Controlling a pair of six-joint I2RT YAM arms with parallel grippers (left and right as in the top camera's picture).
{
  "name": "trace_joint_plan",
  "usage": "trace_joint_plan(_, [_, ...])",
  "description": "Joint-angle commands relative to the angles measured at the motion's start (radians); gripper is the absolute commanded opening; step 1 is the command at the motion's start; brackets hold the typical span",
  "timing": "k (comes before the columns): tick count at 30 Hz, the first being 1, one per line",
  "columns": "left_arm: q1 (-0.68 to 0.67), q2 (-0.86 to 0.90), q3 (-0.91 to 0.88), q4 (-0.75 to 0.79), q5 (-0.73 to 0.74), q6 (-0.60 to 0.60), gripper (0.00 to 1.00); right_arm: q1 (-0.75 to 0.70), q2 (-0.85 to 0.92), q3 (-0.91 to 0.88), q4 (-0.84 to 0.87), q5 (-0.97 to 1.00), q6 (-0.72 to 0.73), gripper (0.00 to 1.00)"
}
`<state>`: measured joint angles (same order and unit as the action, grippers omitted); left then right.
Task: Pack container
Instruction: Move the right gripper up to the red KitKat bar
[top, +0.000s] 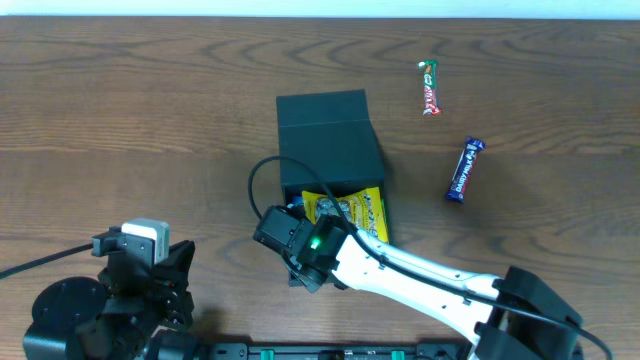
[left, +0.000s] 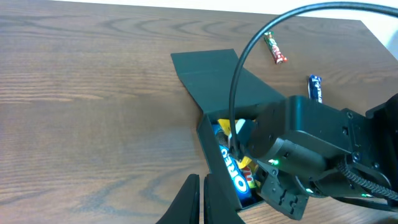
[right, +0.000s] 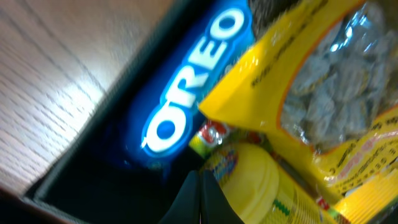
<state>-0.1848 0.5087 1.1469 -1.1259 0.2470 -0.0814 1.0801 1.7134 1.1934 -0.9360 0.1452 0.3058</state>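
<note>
Dark container (top: 322, 135) at the middle of the table (top: 150, 100) already holds an Oreo pack (right: 193, 118) and a yellow packet (top: 350, 212), the right gripper (right: 200, 190) over them and the left gripper (left: 203, 196) are both clenched empty, and a red-green bar (top: 429, 88) and a blue bar (top: 465, 170) lie outside, not yet packed.

The right arm's long glossy white link (top: 420, 272) ends in a boxy matte-black wrist housing (top: 298, 240) with a small green light (top: 317, 243) — a thin black cable (top: 251, 185) curls out of it. The left arm's black jointed body (top: 110, 310) carries a pale grey-white block (top: 143, 238) on top; its dark tapered fingers (left: 186, 198) are plain, unmarked
</note>
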Motion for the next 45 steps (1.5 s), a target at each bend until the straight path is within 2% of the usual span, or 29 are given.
trace_joint_plan(1, [0.003, -0.001, 0.016, -0.002, -0.01, -0.008, 0.06, -0.018, -0.021, -0.006, -0.029, -0.008, -0.011, 0.01])
trace_joint_plan(18, [0.003, -0.001, 0.016, -0.003, -0.011, -0.008, 0.05, -0.068, -0.024, 0.022, -0.108, -0.021, -0.015, 0.01])
trace_joint_plan(21, [0.003, -0.001, 0.016, -0.002, -0.011, -0.008, 0.06, -0.068, -0.063, 0.092, -0.098, -0.039, -0.015, 0.02])
trace_joint_plan(26, [0.003, -0.001, 0.016, -0.003, -0.011, -0.008, 0.06, -0.114, -0.196, 0.129, -0.016, 0.084, -0.014, 0.02])
trace_joint_plan(30, [0.003, -0.001, 0.016, -0.002, -0.011, -0.008, 0.06, -0.247, -0.244, 0.129, 0.027, 0.173, -0.015, 0.01])
trace_joint_plan(38, [0.003, 0.0, 0.009, -0.002, -0.011, 0.023, 0.09, -0.605, -0.173, 0.128, 0.126, 0.108, 0.02, 0.01])
trace_joint_plan(41, [0.003, 0.001, 0.0, 0.002, -0.011, 0.027, 0.11, -0.718, -0.137, 0.128, 0.222, 0.093, 0.018, 0.01])
trace_joint_plan(45, [0.003, 0.006, -0.002, 0.011, -0.021, 0.035, 0.11, -0.838, -0.061, 0.128, 0.38, -0.022, -0.016, 0.03])
